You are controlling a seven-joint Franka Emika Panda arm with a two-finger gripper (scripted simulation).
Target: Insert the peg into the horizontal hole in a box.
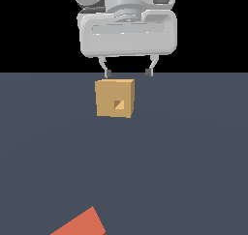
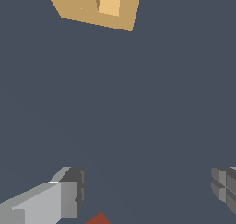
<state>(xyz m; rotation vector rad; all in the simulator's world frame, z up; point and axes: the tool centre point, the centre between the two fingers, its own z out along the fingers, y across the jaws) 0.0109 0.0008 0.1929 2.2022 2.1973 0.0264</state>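
Observation:
The tan box [image 1: 115, 98] stands on the dark grey floor in the middle of the exterior view, its small square hole [image 1: 119, 104] facing the camera. It also shows in the wrist view [image 2: 83, 6], with the hole [image 2: 109, 4] in its face. My gripper [image 1: 128, 73] hangs open and empty above and in front of the box. In the wrist view its fingers [image 2: 69, 197] stand wide apart. Only the orange-red end of the peg [image 1: 82, 224] shows, lying at the bottom edge of the exterior view; a small tip of it shows in the wrist view [image 2: 98, 219]. Its pale part is out of view.
The dark grey floor [image 1: 193, 156] stretches around the box and the peg. The background behind it is black.

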